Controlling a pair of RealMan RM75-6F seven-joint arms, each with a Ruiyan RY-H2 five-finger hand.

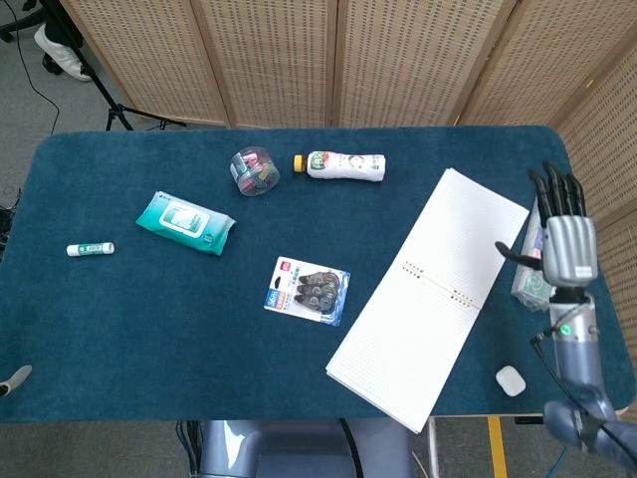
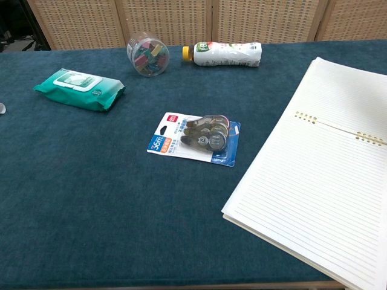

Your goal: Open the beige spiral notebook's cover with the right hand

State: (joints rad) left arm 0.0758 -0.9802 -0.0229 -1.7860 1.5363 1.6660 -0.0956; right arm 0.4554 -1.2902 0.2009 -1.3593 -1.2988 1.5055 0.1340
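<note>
The spiral notebook (image 1: 430,294) lies wide open and flat on the blue table, lined pages up, its ring holes across the middle; the chest view shows the notebook (image 2: 320,169) at the right. My right hand (image 1: 564,239) is raised to the right of the notebook's far half, fingers straight and spread, touching nothing. The chest view does not show this hand. Of my left hand only a grey tip (image 1: 14,379) shows at the left edge of the head view.
On the table lie a correction tape pack (image 1: 308,290), a green wipes pack (image 1: 185,222), a jar of clips (image 1: 255,170), a drink bottle (image 1: 341,165), a small white tube (image 1: 90,248), a white earbud case (image 1: 511,379) and a clear packet (image 1: 532,269) under my right hand.
</note>
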